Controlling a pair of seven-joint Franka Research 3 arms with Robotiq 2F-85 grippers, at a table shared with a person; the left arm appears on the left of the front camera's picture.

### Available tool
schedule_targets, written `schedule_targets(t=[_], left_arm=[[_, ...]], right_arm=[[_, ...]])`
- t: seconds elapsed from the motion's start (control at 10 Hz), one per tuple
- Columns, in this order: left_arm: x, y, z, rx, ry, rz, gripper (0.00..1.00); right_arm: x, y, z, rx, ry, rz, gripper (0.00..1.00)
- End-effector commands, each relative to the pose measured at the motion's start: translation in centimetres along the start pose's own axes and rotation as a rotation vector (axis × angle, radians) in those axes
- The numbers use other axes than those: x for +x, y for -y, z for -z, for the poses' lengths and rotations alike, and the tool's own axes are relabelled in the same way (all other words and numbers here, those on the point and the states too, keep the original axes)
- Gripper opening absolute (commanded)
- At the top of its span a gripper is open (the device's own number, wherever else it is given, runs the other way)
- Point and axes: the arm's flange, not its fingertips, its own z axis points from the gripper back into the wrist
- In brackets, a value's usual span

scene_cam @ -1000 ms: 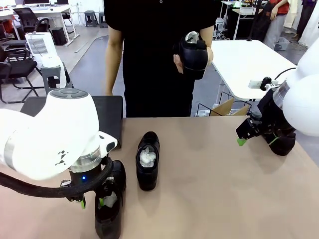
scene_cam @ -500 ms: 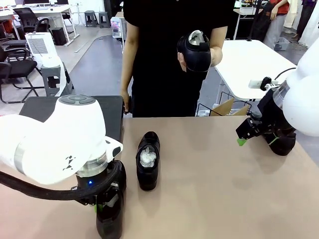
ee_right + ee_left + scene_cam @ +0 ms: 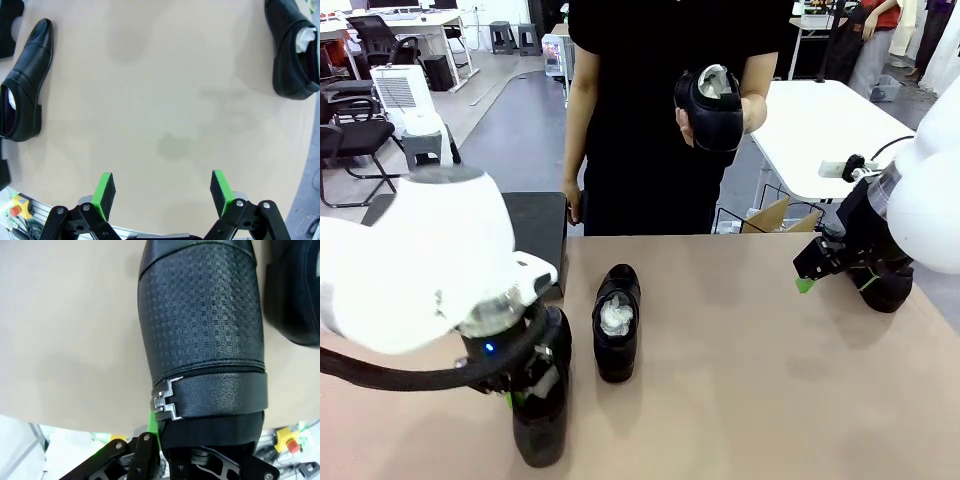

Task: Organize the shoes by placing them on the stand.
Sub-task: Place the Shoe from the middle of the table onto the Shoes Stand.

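— Pinching the nearest shoe (image 3: 542, 430), is it?
— Yes. The left gripper (image 3: 523, 392) is clamped on it, low on the table (image 3: 740, 380). I judge that's to carry it to the stand (image 3: 540, 225) at the far left.
— And the right gripper (image 3: 162, 192)?
— Spread wide, holding nothing. A second shoe (image 3: 617, 320) lies mid-table, and the person's hand (image 3: 752, 108) holds up a third shoe (image 3: 710, 110).
— Any lettering?
— None legible, only a metal buckle (image 3: 167, 400).
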Motion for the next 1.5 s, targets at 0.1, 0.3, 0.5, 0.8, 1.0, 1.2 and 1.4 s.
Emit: schedule_targets(t=[0.1,0.3,0.5,0.8,1.0,1.2,1.4], left_arm=[[-12.0,-15.8,-3.4,-0.097,0.108,0.126,0.00],[-10.6,-16.8,-6.5,-0.124,0.198,0.117,0.00],[-4.7,-10.4,-14.4,-0.105,0.137,0.128,0.00],[-5.7,-12.2,-15.6,-0.102,0.163,0.088,0.00],[-0.5,-12.9,-16.2,-0.122,0.242,0.063,0.00],[4.8,-12.7,-17.1,-0.168,0.335,0.099,0.00],[9.5,-10.8,-16.7,-0.201,0.396,0.141,0.00]], right_arm=[[0.1,0.3,-0.1,0.000,0.001,-0.006,1.00],[0.1,0.3,-0.1,0.000,0.001,-0.006,1.00],[0.1,0.3,-0.1,0.000,0.001,-0.006,1.00],[0.1,0.3,-0.1,0.000,0.001,-0.006,1.00],[0.1,0.3,-0.1,0.000,0.001,-0.006,1.00],[0.1,0.3,-0.1,0.000,0.001,-0.006,1.00],[0.1,0.3,-0.1,0.000,0.001,-0.006,1.00]])
